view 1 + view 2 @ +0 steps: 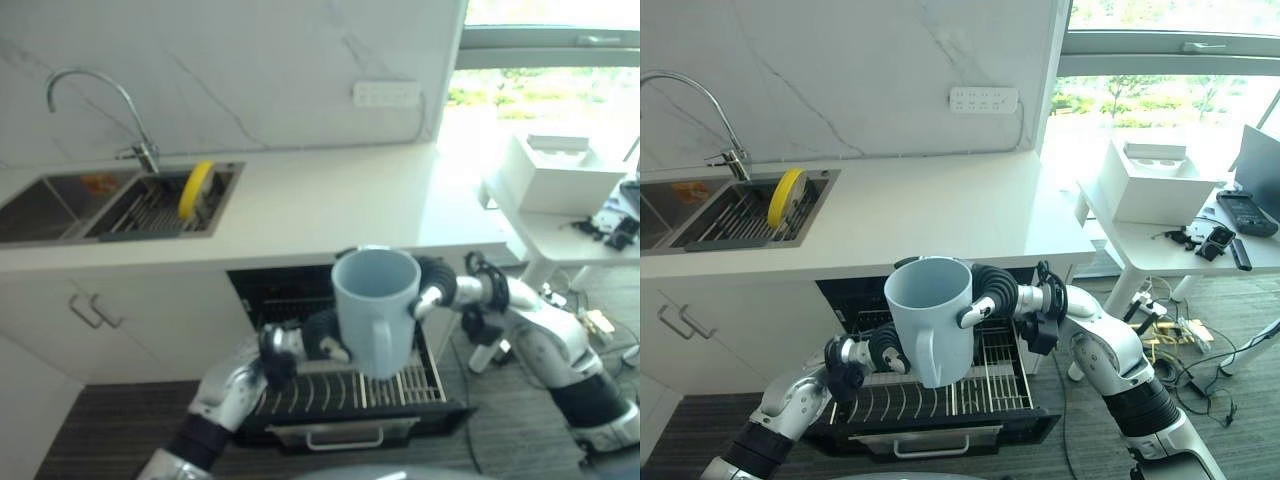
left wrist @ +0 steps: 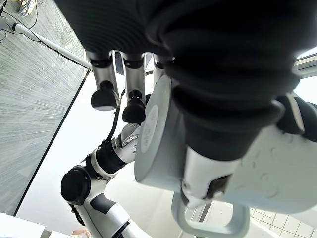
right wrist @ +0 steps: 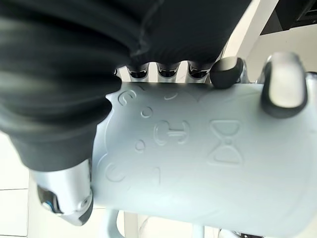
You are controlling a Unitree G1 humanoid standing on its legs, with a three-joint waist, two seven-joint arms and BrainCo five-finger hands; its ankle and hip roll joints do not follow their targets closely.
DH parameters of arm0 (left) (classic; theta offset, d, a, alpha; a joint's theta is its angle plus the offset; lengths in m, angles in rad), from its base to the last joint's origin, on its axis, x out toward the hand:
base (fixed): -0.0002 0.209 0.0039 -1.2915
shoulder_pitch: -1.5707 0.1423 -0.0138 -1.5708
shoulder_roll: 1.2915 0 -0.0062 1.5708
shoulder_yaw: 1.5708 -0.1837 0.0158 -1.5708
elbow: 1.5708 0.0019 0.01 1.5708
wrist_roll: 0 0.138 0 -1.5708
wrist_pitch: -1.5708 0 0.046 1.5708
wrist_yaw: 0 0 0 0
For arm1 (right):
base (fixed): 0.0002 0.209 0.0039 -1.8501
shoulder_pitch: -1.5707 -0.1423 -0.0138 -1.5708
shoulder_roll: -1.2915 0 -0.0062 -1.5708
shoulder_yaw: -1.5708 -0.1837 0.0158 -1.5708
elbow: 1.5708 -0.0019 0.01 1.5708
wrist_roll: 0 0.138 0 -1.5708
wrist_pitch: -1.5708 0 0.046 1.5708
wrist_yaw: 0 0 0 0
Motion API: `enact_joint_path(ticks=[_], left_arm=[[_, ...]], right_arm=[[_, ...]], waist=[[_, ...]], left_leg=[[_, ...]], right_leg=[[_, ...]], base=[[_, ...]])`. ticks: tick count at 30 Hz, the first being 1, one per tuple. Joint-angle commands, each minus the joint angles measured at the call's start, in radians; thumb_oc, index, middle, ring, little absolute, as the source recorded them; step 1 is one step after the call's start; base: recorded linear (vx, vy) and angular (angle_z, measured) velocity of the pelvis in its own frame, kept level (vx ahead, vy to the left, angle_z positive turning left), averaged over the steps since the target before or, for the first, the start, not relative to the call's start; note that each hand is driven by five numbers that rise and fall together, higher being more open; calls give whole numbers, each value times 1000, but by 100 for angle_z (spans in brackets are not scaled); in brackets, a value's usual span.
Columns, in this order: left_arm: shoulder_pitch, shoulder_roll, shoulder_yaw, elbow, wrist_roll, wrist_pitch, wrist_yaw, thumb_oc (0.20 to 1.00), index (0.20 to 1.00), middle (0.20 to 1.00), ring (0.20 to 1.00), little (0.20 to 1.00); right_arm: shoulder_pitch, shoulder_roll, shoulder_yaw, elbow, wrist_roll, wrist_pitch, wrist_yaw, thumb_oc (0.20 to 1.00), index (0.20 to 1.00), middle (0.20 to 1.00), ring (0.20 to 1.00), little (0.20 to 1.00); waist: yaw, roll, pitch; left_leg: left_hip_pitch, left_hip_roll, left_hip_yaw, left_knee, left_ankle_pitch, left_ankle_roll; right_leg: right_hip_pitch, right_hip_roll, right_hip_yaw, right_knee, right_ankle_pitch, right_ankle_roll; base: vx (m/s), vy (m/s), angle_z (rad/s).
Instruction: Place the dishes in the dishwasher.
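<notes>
Overhead, both hands [image 1: 980, 290] [image 1: 880, 352] clasp the blue mug [image 1: 930, 315] above the pulled-out dishwasher rack [image 1: 990, 385].

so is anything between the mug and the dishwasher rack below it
Nothing visible. The mug is held upright above the pulled-out rack between the right hand and the left hand, and the wire rack under it looks empty.

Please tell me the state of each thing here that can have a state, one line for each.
Pale blue ceramic mug: upright, mouth up, held in the air above the rack.
Right hand: shut on the mug.
Left hand: fingers at the mug's base; grip unclear.
Black pull-out dishwasher drawer with wire rack: pulled out, open.
Round yellow plate: standing on edge in the sink rack.
Curved chrome tap: no water seen running.
</notes>
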Motion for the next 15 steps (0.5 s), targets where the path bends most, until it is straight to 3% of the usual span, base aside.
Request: enact_joint_path(ticks=[1,10,11,12,15], left_arm=[[-60,19,9,9,-33,-26,13,200,200,200,200,200],[-42,13,21,10,-27,-19,48,200,200,200,200,200],[-38,13,24,10,-33,-20,65,454,454,454,454,454],[-34,11,28,14,-35,-19,73,1000,1000,1000,1000,1000],[-10,13,53,28,-40,-35,130,1000,1000,1000,1000,1000]], right_arm=[[-118,23,-5,-64,8,-62,25,200,200,200,200,200],[-93,29,-31,-66,11,-107,-15,200,200,200,200,200],[-89,31,-39,-61,11,-115,-27,200,200,200,200,200],[-85,33,-45,-57,7,-117,-33,200,200,200,200,200],[-54,13,-73,-53,-14,-119,-41,200,200,200,200,200]], waist=[[8,-41,15],[9,-39,18],[9,-38,18],[10,-39,18],[13,-40,18]], left_leg=[[10,-18,-21,7,-81,-22],[12,-19,-20,7,-81,-21],[12,-19,-21,7,-81,-21],[12,-19,-21,7,-81,-21],[11,-17,-23,7,-80,-21]], right_leg=[[70,-36,-7,6,-106,35],[74,-36,-10,6,-108,35],[74,-36,-11,6,-108,35],[75,-36,-12,6,-109,35],[74,-37,-17,6,-108,36]], base=[[0,0,0],[0,0,0],[0,0,0],[0,0,0],[0,0,0]])
